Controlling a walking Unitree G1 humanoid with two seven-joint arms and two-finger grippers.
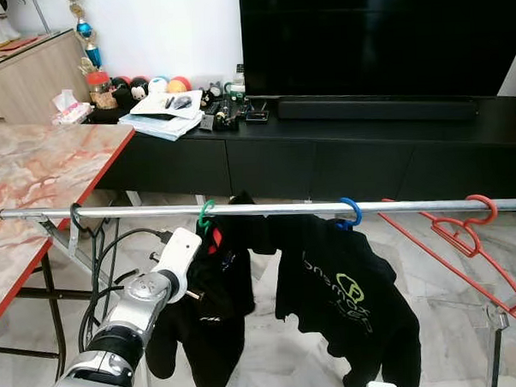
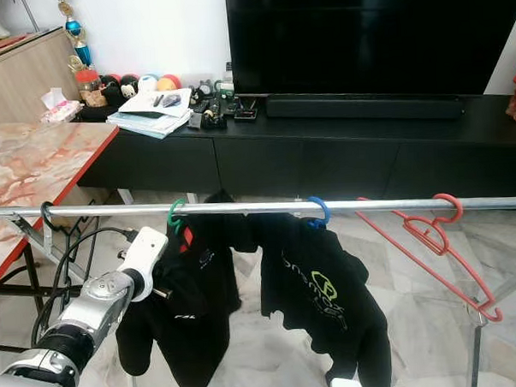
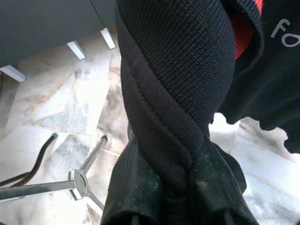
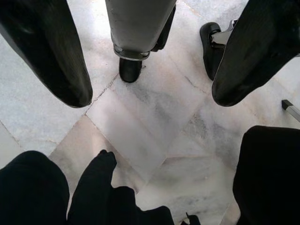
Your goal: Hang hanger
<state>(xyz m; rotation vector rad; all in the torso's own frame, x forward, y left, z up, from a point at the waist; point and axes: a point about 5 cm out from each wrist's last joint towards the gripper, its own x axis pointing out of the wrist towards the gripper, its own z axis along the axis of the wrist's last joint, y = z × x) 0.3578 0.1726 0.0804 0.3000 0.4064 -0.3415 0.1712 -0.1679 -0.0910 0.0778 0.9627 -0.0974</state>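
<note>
Green hanger (image 1: pixel 206 216) hooked over rail (image 1: pixel 267 209), shirt (image 1: pixel 213 307) hanging straight down beneath it, long axis vertical. Left gripper (image 3: pixel 187 187) clamped on a twisted fold of that shirt (in front of the cloth from the head). Right gripper (image 4: pixel 145 61) hanging low, fingers (image 4: pixel 47 51) apart, pointed at floor (image 4: pixel 154 122).

4 hangers (image 1: pixel 206 215) hang along the rail (image 1: pixel 267 209), table (image 1: pixel 35 177) left.

Silver rail (image 2: pixel 241 209), two black garments on green (image 2: pixel 175 216) and blue hangers (image 2: pixel 319 211), empty red hanger (image 2: pixel 431 237)
</note>
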